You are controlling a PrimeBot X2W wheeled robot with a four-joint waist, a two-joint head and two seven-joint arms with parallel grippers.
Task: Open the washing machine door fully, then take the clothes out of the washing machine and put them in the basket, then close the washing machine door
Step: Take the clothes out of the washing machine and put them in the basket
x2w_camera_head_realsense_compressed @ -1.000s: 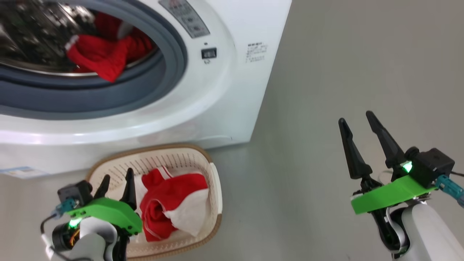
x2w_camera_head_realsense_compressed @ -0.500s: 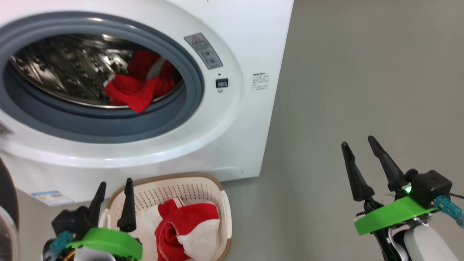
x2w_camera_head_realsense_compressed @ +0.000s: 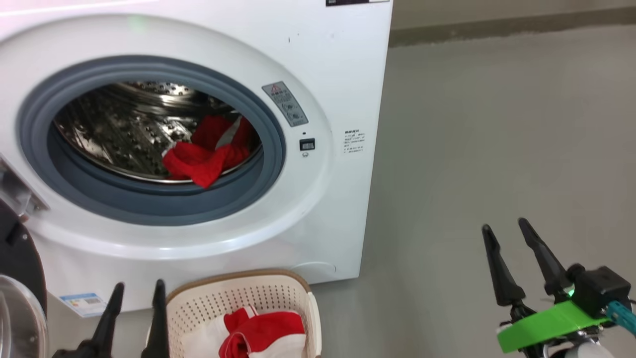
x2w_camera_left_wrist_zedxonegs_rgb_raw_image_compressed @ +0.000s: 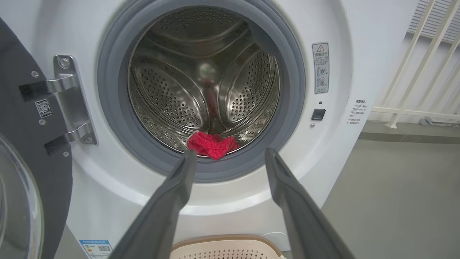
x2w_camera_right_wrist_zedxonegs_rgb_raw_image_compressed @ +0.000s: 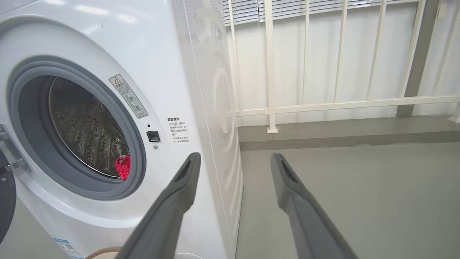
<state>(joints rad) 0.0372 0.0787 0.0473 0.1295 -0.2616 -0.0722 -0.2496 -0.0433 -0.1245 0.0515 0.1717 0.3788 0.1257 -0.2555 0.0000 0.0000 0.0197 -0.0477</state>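
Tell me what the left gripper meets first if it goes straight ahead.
Likely the red garment at the front of the drum, or the grey rubber ring just below; the left gripper points there, depth unclear.

This is a laundry corner in a plain utility space, possibly a balcony. A big white boxy front-loading washing machine [x2w_camera_head_realsense_compressed: 343, 74] stands directly on a bare, smooth grey floor [x2w_camera_head_realsense_compressed: 497, 124]. Its round black-rimmed glass door [x2w_camera_left_wrist_zedxonegs_rgb_raw_image_compressed: 14, 122] hangs open on a steel hinge [x2w_camera_left_wrist_zedxonegs_rgb_raw_image_compressed: 70, 97]. Bright red fabric clothes [x2w_camera_head_realsense_compressed: 201, 161] lie in the perforated steel drum [x2w_camera_left_wrist_zedxonegs_rgb_raw_image_compressed: 169, 90]. A small cream perforated plastic basket [x2w_camera_head_realsense_compressed: 238, 275] with a brown rim sits on the floor in front. Beside the machine a white metal railing [x2w_camera_right_wrist_zedxonegs_rgb_raw_image_compressed: 269, 72] of upright bars rises from a low grey kerb [x2w_camera_right_wrist_zedxonegs_rgb_raw_image_compressed: 341, 135], with slatted white blinds [x2w_camera_right_wrist_zedxonegs_rgb_raw_image_compressed: 248, 10] behind it.
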